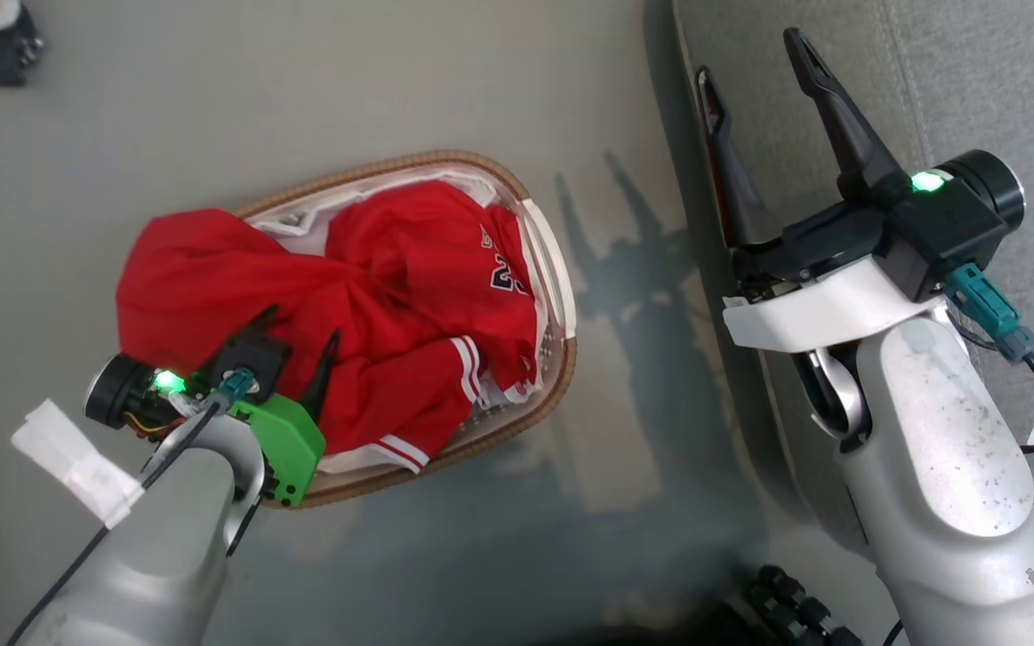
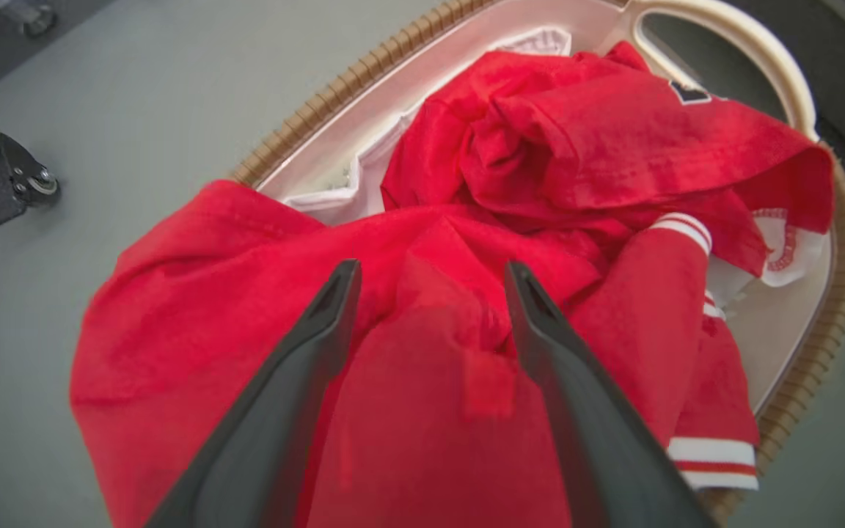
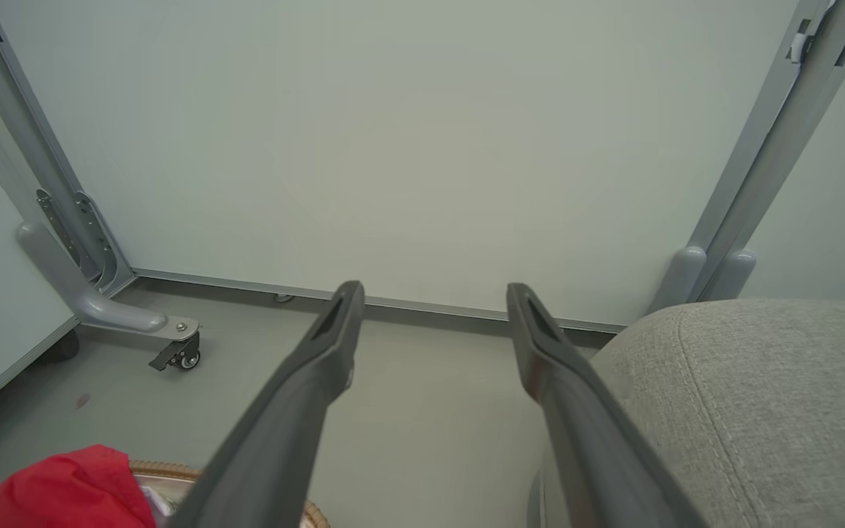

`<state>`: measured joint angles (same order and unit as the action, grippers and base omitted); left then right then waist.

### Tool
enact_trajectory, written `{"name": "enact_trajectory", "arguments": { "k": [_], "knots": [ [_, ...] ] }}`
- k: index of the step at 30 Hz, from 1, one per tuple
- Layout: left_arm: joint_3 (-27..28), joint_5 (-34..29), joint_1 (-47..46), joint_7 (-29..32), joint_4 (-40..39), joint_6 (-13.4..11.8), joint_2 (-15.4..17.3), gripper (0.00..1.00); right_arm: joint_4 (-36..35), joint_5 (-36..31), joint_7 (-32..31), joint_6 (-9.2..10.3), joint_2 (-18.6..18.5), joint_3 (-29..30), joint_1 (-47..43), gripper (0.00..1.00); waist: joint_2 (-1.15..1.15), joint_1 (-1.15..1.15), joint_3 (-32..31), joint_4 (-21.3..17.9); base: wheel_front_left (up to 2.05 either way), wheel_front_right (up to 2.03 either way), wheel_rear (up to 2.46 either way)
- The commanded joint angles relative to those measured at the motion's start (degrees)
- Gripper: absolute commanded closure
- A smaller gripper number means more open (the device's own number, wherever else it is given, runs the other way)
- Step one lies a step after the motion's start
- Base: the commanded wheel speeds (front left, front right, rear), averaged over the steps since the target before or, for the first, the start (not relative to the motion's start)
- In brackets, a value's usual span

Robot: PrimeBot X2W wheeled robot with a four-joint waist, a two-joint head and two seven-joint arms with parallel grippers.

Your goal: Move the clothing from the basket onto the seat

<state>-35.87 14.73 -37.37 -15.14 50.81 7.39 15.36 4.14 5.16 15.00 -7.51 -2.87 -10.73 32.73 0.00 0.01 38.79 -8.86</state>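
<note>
Red clothing (image 1: 346,305) with white striped trim and a "23" print is piled in the white basket (image 1: 557,269) with a brown woven rim; one red piece spills over the basket's left edge. My left gripper (image 1: 297,327) is open, its two dark fingers straddling a fold of the red clothing (image 2: 466,220) with cloth between them. The basket rim (image 2: 320,110) curves behind. My right gripper (image 1: 750,63) is open and empty, raised over the left edge of the grey seat (image 1: 1002,90). In the right wrist view the gripper (image 3: 433,293) points at a pale wall, beside the seat (image 3: 774,396).
The basket stands on grey floor (image 1: 302,81) left of the seat. A caster foot (image 3: 180,352) of a grey frame stands by the wall, and another black caster (image 2: 15,183) sits on the floor left of the basket. Black wheels (image 1: 795,601) show at the bottom.
</note>
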Motion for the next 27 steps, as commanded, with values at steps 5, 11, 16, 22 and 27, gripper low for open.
{"name": "enact_trajectory", "arguments": {
  "k": [5,11,16,22,27],
  "knots": [
    [-6.23,4.35,-5.53,2.13,7.26,0.13,-0.01,0.00,-1.60,1.15,0.27,0.04,-0.11,-0.81,1.40,0.00,0.00,-0.01,6.16,-2.99,0.00,0.00,0.00],
    [-10.18,6.54,-10.31,5.96,13.67,0.13,0.95,0.00,-3.38,1.94,0.27,0.04,-0.10,-1.56,2.54,0.00,0.00,-0.01,8.42,-4.09,0.00,0.00,0.00],
    [-12.32,7.58,-12.37,7.37,16.90,0.13,0.25,0.24,-4.54,2.89,0.27,0.04,-0.10,-2.19,2.96,0.00,0.00,-0.01,9.49,-5.08,0.00,0.00,0.00],
    [-13.30,10.07,-12.13,4.17,17.68,0.14,-0.44,1.00,-3.40,3.35,0.28,0.04,-0.12,-2.45,2.06,0.00,0.00,-0.01,8.09,-5.30,0.00,0.00,0.00],
    [-11.43,12.60,-9.70,0.61,17.85,-0.42,-1.79,1.00,-1.50,2.56,0.28,0.04,-0.14,-2.08,0.34,0.00,0.00,-0.01,2.66,-4.56,0.00,0.00,0.00]
  ]
}}
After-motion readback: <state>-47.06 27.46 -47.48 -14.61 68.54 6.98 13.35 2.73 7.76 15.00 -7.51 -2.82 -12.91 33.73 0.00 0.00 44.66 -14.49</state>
